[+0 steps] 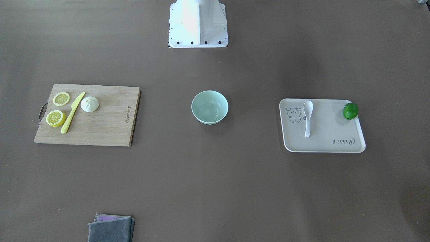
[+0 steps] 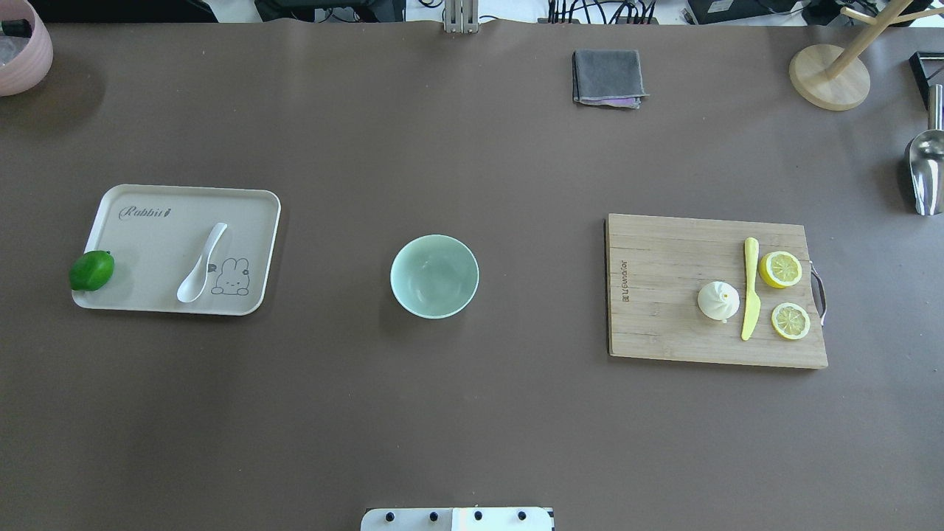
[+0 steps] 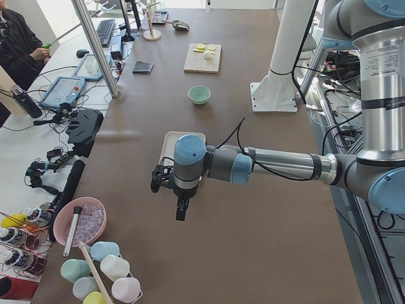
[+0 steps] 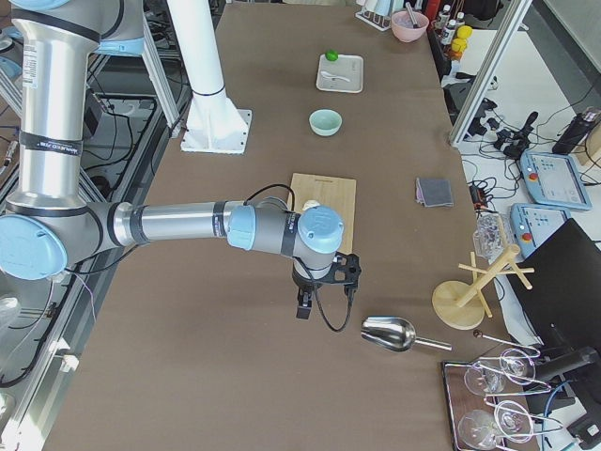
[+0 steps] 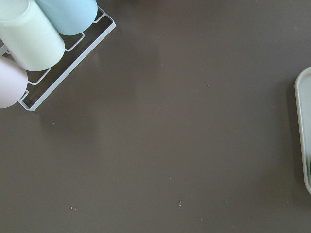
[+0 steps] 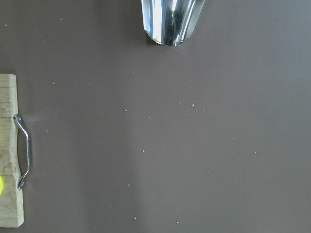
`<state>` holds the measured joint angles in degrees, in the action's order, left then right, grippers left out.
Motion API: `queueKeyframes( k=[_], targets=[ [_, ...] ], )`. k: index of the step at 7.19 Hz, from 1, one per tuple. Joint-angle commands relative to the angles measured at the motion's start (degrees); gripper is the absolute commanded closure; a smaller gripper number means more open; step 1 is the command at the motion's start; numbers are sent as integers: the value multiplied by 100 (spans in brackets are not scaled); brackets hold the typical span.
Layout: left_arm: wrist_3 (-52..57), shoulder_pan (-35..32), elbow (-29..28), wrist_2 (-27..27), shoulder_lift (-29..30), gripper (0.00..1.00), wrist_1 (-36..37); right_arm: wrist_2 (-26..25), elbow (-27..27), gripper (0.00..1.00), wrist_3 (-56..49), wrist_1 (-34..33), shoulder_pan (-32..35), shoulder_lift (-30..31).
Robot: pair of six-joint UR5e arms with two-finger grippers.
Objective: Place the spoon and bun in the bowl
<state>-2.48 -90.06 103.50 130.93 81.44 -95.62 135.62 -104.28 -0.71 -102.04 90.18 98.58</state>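
Observation:
The white spoon lies on the beige tray; it also shows in the overhead view. The white bun sits on the wooden cutting board and also shows from overhead. The mint-green bowl stands empty between them at the table's middle. My left gripper hangs over bare table beyond the tray's outer end. My right gripper hangs over bare table beyond the board's outer end. Both show only in the side views, so I cannot tell whether they are open or shut.
A green lime sits on the tray's edge. Two lemon halves and a yellow knife lie by the bun. A folded grey cloth, a metal scoop, a wooden stand and a cup rack stand around.

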Motion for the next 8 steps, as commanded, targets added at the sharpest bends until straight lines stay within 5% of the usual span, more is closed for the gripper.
queueKeyframes(
  k=[1, 8],
  targets=[
    [11, 6, -22, -15, 21, 2, 0, 26, -39, 0, 0, 0, 0, 4],
    [11, 6, -137, 2, 56, 2, 0, 26, -48, 0, -26, 9, 0, -5]
  ],
)
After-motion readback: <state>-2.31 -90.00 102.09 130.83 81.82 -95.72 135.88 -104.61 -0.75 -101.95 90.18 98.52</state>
